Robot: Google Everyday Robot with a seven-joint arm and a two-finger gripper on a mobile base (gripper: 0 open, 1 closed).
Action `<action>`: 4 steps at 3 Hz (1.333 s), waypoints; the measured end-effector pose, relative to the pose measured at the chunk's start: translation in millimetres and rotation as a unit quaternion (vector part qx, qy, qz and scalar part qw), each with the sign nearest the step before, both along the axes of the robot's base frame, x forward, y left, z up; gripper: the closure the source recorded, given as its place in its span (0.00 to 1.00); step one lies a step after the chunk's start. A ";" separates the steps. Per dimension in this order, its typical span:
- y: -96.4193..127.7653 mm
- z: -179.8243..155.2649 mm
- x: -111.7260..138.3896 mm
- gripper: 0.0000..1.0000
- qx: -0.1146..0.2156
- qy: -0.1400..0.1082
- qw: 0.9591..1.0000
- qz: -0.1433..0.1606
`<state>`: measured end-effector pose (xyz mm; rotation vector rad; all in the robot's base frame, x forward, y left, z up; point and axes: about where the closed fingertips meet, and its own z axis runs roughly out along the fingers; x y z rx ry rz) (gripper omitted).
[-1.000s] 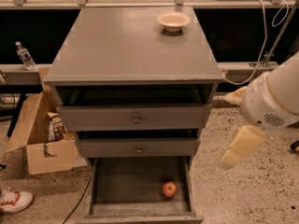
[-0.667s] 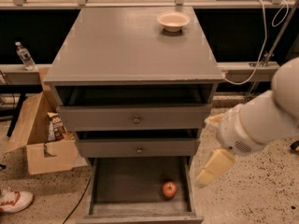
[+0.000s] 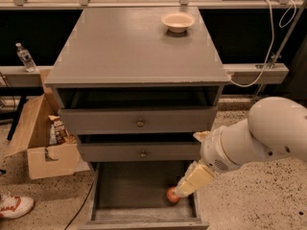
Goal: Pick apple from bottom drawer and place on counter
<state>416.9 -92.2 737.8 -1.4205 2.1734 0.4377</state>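
Note:
The small red apple point(image 3: 172, 194) lies on the floor of the open bottom drawer point(image 3: 129, 190), near its right wall. My gripper point(image 3: 192, 181) hangs on the white arm at the drawer's right side, just above and right of the apple, partly covering it. The grey counter point(image 3: 124, 47) is the cabinet's flat top.
A cream bowl point(image 3: 178, 21) sits at the counter's back right. Two upper drawers with round knobs point(image 3: 140, 123) stand slightly open. An open cardboard box point(image 3: 41, 138) stands on the floor at the left, a water bottle point(image 3: 24, 56) on the ledge, a shoe point(image 3: 14, 206) at bottom left.
The arm has swung left and down from the cabinet's right side, bringing the gripper over the bottom drawer's right edge next to the apple. The apple has not moved.

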 end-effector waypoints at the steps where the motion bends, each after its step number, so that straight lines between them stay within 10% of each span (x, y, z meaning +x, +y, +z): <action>1: -0.3 -2.6 0.8 0.00 0.000 -0.001 1.000 0.000; 4: -10.6 -178.6 47.6 0.00 0.038 -0.003 0.999 0.039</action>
